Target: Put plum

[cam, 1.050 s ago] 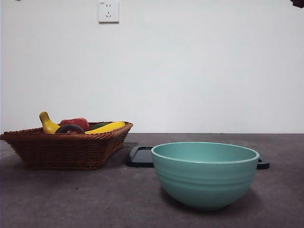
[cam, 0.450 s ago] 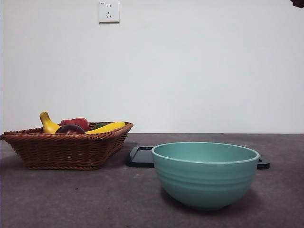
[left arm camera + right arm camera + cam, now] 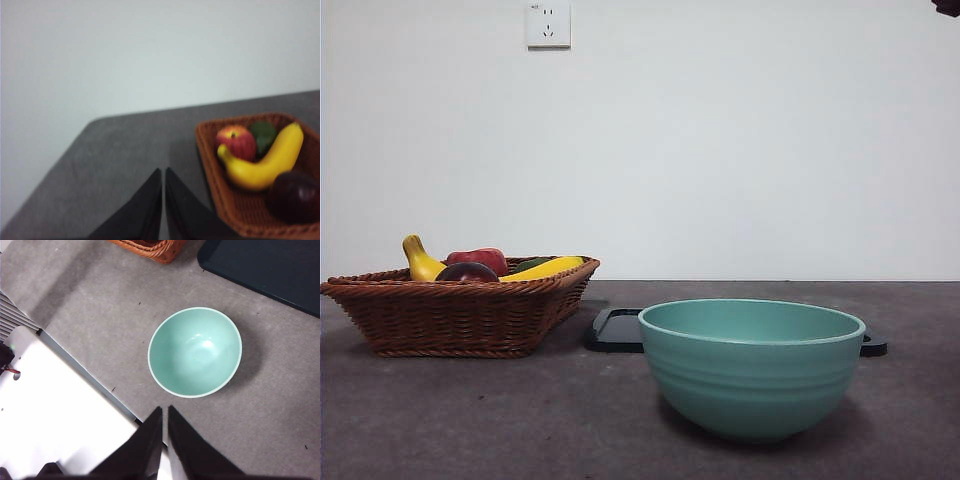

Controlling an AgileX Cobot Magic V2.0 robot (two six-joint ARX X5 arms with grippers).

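Observation:
The plum (image 3: pixel 468 272) is a dark maroon, glossy fruit lying in the brown wicker basket (image 3: pixel 460 315) at the left of the table. In the left wrist view the plum (image 3: pixel 294 197) sits at the basket's near corner, off to one side of my left gripper (image 3: pixel 163 172), which is shut, holds nothing and hovers over bare table beside the basket (image 3: pixel 220 200). My right gripper (image 3: pixel 164 411) is shut and empty, high above the table near the teal bowl (image 3: pixel 195 352). Only a black tip (image 3: pixel 948 6) of an arm shows in the front view.
A banana (image 3: pixel 542 268), a red apple (image 3: pixel 480 259) and a green fruit (image 3: pixel 530 264) share the basket. The empty teal bowl (image 3: pixel 752 365) stands at the front right. Behind it lies a flat black tray (image 3: pixel 616 330). The table's edge (image 3: pixel 85 375) runs close to the bowl.

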